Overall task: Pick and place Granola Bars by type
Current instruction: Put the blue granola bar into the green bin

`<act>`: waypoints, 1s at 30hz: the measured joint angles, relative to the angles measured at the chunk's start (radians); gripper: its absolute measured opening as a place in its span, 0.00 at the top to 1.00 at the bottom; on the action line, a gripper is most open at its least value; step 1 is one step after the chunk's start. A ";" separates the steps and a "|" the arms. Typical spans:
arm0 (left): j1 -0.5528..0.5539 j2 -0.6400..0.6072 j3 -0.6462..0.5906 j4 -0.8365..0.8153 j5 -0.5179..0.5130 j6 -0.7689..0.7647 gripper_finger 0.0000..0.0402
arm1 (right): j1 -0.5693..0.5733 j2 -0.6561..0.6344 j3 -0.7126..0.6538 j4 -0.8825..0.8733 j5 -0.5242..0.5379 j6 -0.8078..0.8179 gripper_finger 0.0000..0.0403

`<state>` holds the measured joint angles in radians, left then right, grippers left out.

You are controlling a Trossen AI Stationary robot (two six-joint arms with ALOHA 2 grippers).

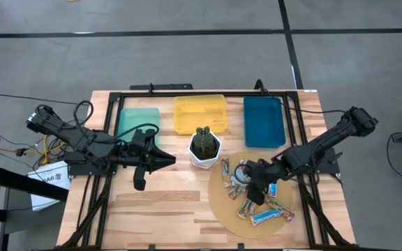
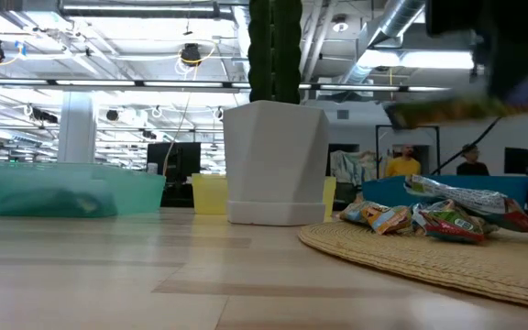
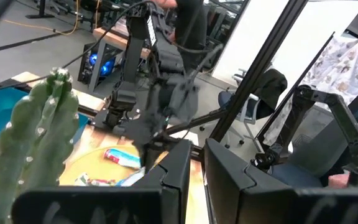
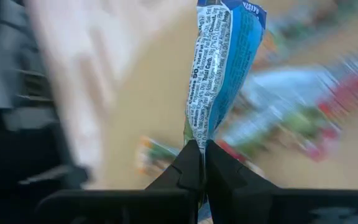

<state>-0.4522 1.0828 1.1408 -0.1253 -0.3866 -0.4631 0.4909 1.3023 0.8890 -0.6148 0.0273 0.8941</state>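
Standing up from the right claw (image 4: 201, 163), a blue granola bar (image 4: 222, 68) is clamped by its end.

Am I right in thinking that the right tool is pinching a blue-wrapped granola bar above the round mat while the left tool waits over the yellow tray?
Not quite: in the high view the left tool waits over bare table beside the white pot, not over the yellow tray. The right tool does pinch a blue-wrapped granola bar above the round mat.
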 joint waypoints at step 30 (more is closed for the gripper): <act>0.008 0.190 0.000 0.267 0.028 -0.006 0.90 | -0.079 -0.062 -0.001 0.914 0.068 -0.311 1.00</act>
<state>-0.4438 1.2728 1.1412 0.1414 -0.3584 -0.4688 0.4118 1.2407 0.8879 0.2990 0.0951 0.5833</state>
